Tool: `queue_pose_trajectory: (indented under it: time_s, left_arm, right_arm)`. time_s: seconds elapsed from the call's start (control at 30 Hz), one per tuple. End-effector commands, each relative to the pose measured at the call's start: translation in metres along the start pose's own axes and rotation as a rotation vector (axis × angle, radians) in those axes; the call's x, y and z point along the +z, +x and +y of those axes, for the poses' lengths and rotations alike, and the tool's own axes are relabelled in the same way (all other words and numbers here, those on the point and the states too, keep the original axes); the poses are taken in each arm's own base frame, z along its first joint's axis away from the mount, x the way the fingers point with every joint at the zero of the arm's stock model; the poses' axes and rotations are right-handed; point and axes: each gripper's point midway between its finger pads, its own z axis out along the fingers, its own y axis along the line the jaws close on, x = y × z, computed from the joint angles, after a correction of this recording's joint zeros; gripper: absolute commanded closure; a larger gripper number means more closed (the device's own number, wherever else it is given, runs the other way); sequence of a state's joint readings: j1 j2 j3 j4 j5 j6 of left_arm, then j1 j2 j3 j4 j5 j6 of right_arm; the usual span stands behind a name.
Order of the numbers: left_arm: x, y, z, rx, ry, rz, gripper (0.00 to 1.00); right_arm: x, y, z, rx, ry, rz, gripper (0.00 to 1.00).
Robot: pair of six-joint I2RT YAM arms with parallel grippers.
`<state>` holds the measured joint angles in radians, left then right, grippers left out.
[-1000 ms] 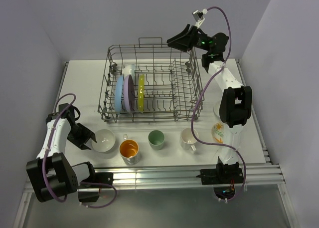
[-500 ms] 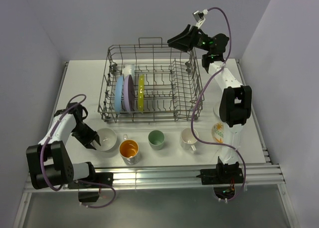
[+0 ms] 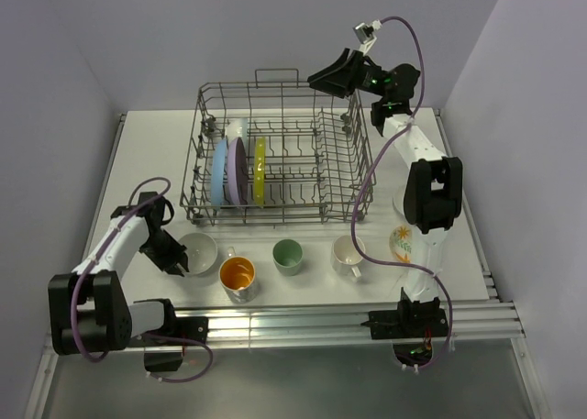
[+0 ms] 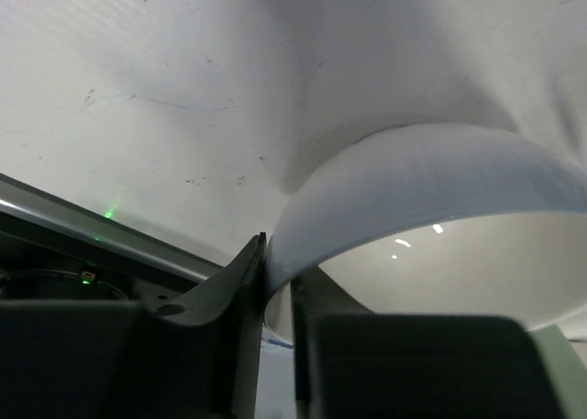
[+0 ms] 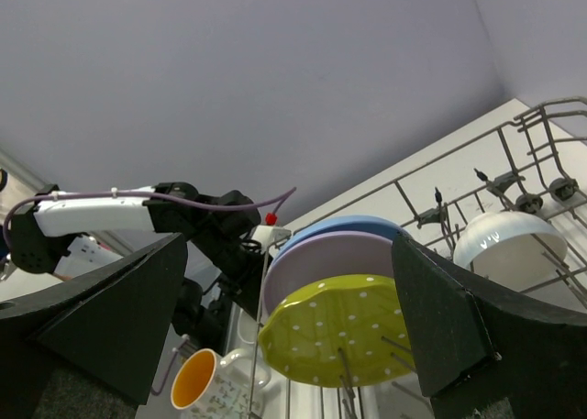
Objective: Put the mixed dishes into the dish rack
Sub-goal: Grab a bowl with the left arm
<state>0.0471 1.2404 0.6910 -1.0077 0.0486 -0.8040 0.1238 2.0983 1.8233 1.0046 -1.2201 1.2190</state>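
Left wrist view: left tool (image 4: pixel 277 281) pinching the glossy white ceramic bowl (image 4: pixel 440 190) by its rim, on the white table (image 4: pixel 138 89).
Stiff, slippery, breakable, I judge, so the rim needs a firm grip; right tool (image 5: pixel 284 318) wide open, empty, above the grey wire dish rack (image 3: pixel 266 215).

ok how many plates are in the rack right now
3. All stand upright side by side in the left half of the dish rack: the blue plate leftmost, the lavender plate in the middle, the yellow-green plate on the right. Another could hide behind them.
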Motion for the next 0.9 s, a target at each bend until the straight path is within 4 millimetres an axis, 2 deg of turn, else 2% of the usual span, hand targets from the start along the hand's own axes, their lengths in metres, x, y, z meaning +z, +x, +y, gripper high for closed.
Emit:
queue_pose_trajectory:
  time_s: [0.0, 0.03, 0.2, 0.3, 0.43, 0.57, 0.6, 0.63, 0.67, 0.7, 0.73, 0.77, 0.8, 0.87]
  left_arm:
    - [-0.005, -0.009, -0.003, -0.040, 0.017, -0.075, 0.83]
    - [-0.006, -0.010, -0.004, -0.043, 0.021, -0.080, 0.90]
    - [-0.010, -0.011, -0.006, -0.038, 0.034, -0.090, 0.99]
    - [-0.021, -0.012, -0.007, -0.028, 0.054, -0.111, 1.00]
    - [-0.047, -0.017, -0.013, -0.013, 0.124, -0.181, 1.00]
    - [-0.069, -0.014, -0.016, -0.017, 0.177, -0.209, 1.00]
    - [-0.073, -0.013, -0.018, -0.018, 0.194, -0.215, 1.00]
    - [-0.078, -0.011, -0.020, -0.017, 0.221, -0.213, 1.00]
    - [-0.080, -0.009, -0.022, -0.020, 0.234, -0.209, 1.00]
    - [-0.085, -0.008, -0.023, -0.022, 0.253, -0.213, 1.00]
    - [-0.088, -0.007, -0.025, -0.024, 0.267, -0.212, 1.00]
    - [-0.091, -0.003, -0.028, -0.024, 0.290, -0.195, 1.00]
    - [-0.097, -0.001, -0.029, -0.024, 0.307, -0.197, 1.00]
    - [-0.102, 0.005, -0.031, -0.018, 0.331, -0.178, 1.00]
  right_arm:
    - [-0.002, -0.014, 0.035, -0.110, -0.040, 0.000, 0.00]
    - [-0.002, -0.013, 0.035, -0.109, -0.040, 0.001, 0.00]
    - [-0.002, -0.013, 0.043, -0.122, -0.049, 0.010, 0.00]
    - [-0.002, -0.012, 0.048, -0.130, -0.057, 0.019, 0.00]
    - [0.001, -0.004, 0.057, -0.147, -0.085, 0.056, 0.00]
    - [0.009, 0.021, 0.084, -0.189, -0.188, 0.163, 0.00]
    - [0.014, 0.030, 0.097, -0.259, -0.243, 0.183, 0.00]
    - [0.016, 0.039, 0.100, -0.277, -0.267, 0.227, 0.00]
    - [0.017, 0.047, 0.106, -0.234, -0.281, 0.261, 0.00]
    - [0.021, 0.058, 0.117, -0.313, -0.330, 0.285, 0.00]
    - [0.023, 0.060, 0.127, -0.361, -0.354, 0.310, 0.00]
    - [0.024, 0.074, 0.122, -0.336, -0.343, 0.384, 0.00]
    - [0.030, 0.084, 0.126, -0.346, -0.362, 0.417, 0.00]
    - [0.031, 0.087, 0.135, -0.401, -0.384, 0.417, 0.00]
